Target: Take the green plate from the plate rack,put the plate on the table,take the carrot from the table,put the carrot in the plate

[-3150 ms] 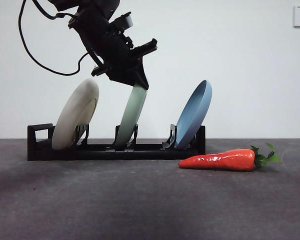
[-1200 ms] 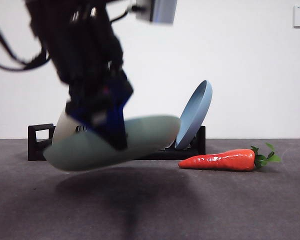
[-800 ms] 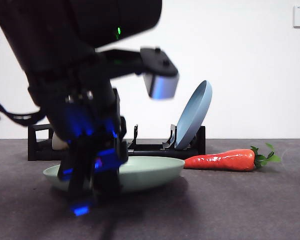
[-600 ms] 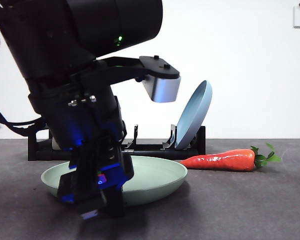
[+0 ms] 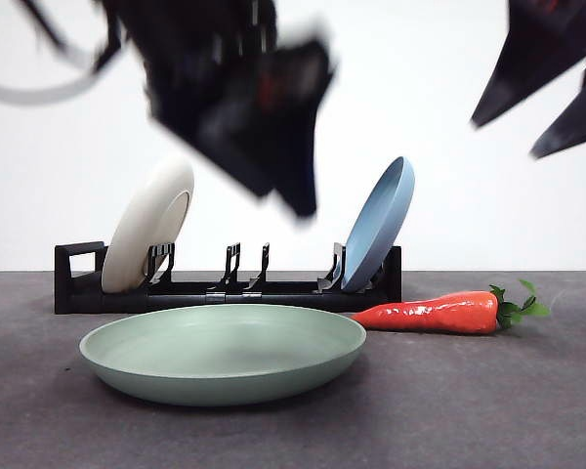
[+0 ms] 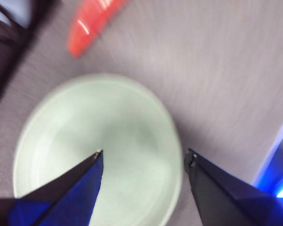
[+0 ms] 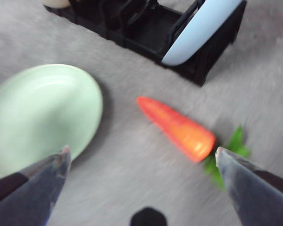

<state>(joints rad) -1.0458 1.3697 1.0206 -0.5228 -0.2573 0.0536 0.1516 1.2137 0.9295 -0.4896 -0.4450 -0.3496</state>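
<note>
Spanning the scene, the table (image 5: pixel 488 410) carries the plate rack (image 5: pixel 225 291) at the far side. Nearer lies the green plate (image 5: pixel 223 352), flat, below the left gripper (image 6: pixel 144 157), partly open and empty. Right of it, the carrot (image 7: pixel 177 128) lies beneath the right gripper (image 7: pixel 141 157), gaping and empty.

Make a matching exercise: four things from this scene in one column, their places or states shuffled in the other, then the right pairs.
1. green plate
2. carrot
3. blue plate
4. left claw

A. leaning in the plate rack
B. open, above the flat plate
C. flat on the table
D. lying on the table beside the rack

Pairs: 1-C, 2-D, 3-A, 4-B
</note>
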